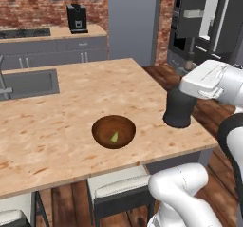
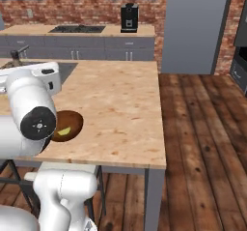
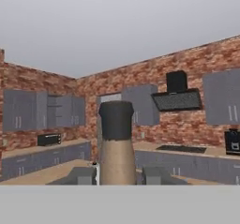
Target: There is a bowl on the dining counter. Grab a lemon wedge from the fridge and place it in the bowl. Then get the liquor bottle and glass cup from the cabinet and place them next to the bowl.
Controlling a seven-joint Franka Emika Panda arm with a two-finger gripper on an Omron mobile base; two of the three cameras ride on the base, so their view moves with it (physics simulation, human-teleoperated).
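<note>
Your hand (image 3: 119,174) is closed narrowly on the liquor bottle (image 3: 116,148). Its two fingers (image 3: 82,175) sit either side of the tan body, low down, and the dark neck rises well above them. That low hold is the first risk: a tall bottle pinched near its base can swing or slip between the pads if you move or turn the wrist sharply.

The bowl (image 1: 99,126) sits on the tabletop (image 1: 71,102) toward its near edge, with the lemon wedge (image 1: 114,137) already lying inside it. The arm (image 1: 209,81) reaches in over the right-hand end of the tabletop, close to the corner. The base views do not let you tell how high the bottle's foot is above the surface, so a blind descent could drive it into the tabletop or release it too high and topple it.

Watch the spot you pick. Too near the edge and a wobble sends the bottle to the floor; too near the bowl and you nudge it and shift the wedge. The glass cup is not yet beside the bowl, so leave room for it.
</note>
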